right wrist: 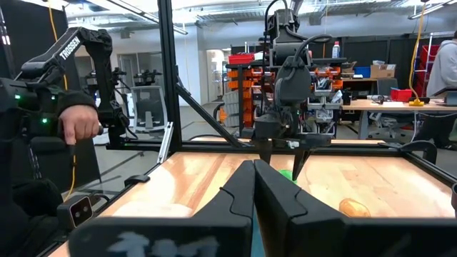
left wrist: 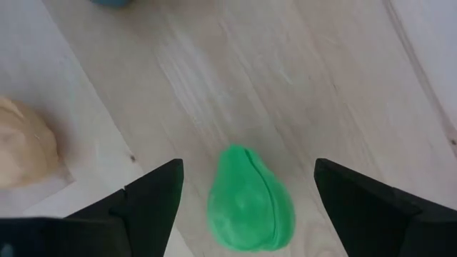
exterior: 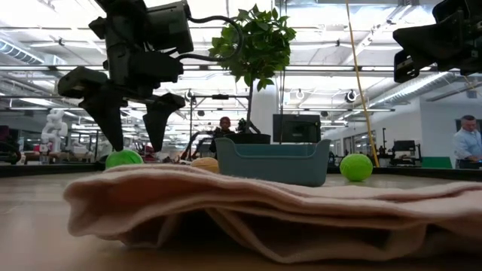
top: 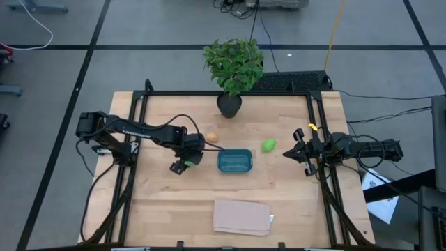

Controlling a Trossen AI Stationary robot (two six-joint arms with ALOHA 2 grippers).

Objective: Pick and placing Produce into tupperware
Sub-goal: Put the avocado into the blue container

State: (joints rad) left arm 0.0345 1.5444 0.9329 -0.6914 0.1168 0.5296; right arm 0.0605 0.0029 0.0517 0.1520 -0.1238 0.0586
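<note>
My left gripper [top: 182, 166] hangs over the wooden table [top: 174, 202] just left of the blue container [top: 234, 161], its fingers [left wrist: 153, 196] spread wide with nothing between them but air. From overhead the green piece beneath it is almost hidden by the gripper; my left wrist camera shows that green piece [left wrist: 250, 210] lying on the wood, framed between my two fingers and untouched. The table-level view shows the same left gripper [exterior: 134, 132] with its fingertips just above the green piece [exterior: 123, 159], though contact cannot be judged from there.

The orange-tan piece [top: 212, 137] sits on the table just behind the gripper, near the container's far left corner; it also edges into the wrist camera's picture [left wrist: 25, 153]. A second green piece [top: 268, 146] lies to the right of the container, apart from it. No produce shows in the container from overhead.

My right gripper [top: 298, 150] waits at the table's right edge with its fingers [right wrist: 235, 196] pressed together, empty. A potted plant [top: 233, 66] stands at the back, and a folded tan cloth [top: 241, 217] lies at the front, filling the low view [exterior: 263, 211].
</note>
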